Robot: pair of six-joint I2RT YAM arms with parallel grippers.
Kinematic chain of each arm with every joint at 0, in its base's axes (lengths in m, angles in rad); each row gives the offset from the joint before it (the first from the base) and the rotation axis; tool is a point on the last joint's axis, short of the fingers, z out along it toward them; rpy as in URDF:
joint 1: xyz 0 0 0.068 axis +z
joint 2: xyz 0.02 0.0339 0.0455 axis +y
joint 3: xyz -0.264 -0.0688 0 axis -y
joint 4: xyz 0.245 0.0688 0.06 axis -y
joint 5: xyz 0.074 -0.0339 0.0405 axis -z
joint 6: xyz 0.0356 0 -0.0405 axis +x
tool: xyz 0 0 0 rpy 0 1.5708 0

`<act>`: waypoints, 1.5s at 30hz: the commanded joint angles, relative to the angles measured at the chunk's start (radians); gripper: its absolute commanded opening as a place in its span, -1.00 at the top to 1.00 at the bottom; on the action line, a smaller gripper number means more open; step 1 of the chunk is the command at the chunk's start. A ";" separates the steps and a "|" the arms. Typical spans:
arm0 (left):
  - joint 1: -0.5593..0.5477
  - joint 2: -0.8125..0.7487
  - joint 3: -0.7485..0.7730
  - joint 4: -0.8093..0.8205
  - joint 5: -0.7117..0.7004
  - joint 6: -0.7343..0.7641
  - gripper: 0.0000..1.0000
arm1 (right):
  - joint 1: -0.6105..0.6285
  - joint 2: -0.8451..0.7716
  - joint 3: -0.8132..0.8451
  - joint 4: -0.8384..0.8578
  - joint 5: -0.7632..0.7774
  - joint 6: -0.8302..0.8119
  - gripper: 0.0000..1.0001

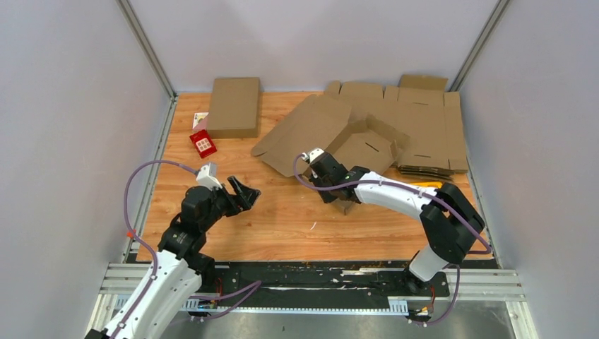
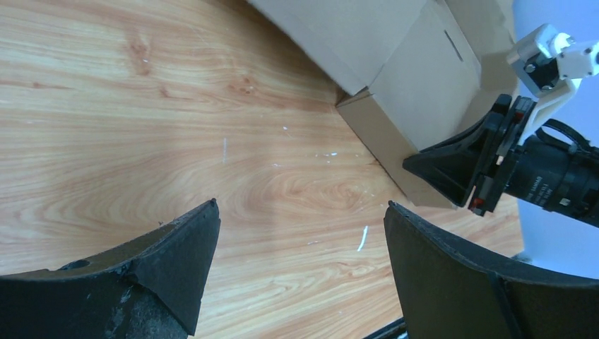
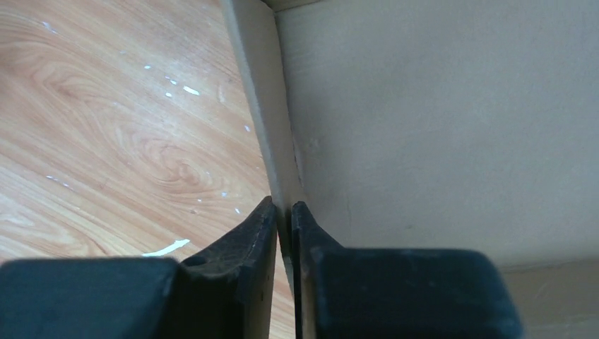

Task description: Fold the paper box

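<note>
Half-formed paper box [image 1: 318,131] sits centre-far on the surface [image 1: 282,226], one wide panel lying flat to its left. Right hand [image 3: 284,215] is clamped on the edge of its near upright wall. Left hand [image 2: 300,212] is spread wide, hovering near left, apart from the box.

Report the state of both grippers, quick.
Left gripper: open, holding nothing.
Right gripper: shut on a raised panel edge of the paper box.

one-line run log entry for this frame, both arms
task: fold paper box | left gripper: open, empty, above table | right gripper: shut on paper box wall edge | box: partly folded
</note>
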 commanded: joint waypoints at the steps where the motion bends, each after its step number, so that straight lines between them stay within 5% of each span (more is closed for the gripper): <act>1: -0.002 -0.027 0.048 -0.071 -0.067 0.085 -0.86 | 0.050 0.023 0.106 0.024 0.045 0.087 0.83; 3: -0.002 -0.036 0.067 -0.114 -0.104 0.105 -0.86 | 0.077 0.036 0.160 0.033 0.028 0.171 0.92; 7: -0.002 -0.061 0.098 -0.186 -0.182 0.119 -0.91 | 0.113 0.074 0.254 0.097 -0.088 0.425 0.79; 9: -0.002 -0.077 0.084 -0.168 -0.176 0.105 -0.91 | 0.113 0.072 0.244 0.223 -0.284 0.492 0.22; 12: -0.002 -0.079 0.070 -0.155 -0.161 0.109 -0.91 | 0.110 0.042 0.249 0.260 -0.313 0.517 -0.67; 14: -0.002 -0.069 0.066 -0.143 -0.127 0.122 -0.91 | 0.096 -0.011 0.244 0.226 -0.289 0.455 -0.88; 21: -0.002 0.006 0.042 -0.088 -0.047 0.154 -0.99 | -0.094 -0.310 0.009 0.183 -0.247 0.323 -0.86; 27: -0.002 0.080 -0.002 -0.101 -0.085 0.002 -1.00 | -0.292 -0.555 -0.237 0.201 -0.126 0.250 -0.83; 35: -0.006 0.072 -0.099 0.046 0.020 -0.189 -0.86 | -0.315 -0.676 -0.410 0.311 -0.005 0.237 -0.78; 45: -0.186 0.092 -0.059 0.085 -0.121 -0.332 -0.88 | -0.314 -0.689 -0.460 0.355 0.059 0.266 -0.76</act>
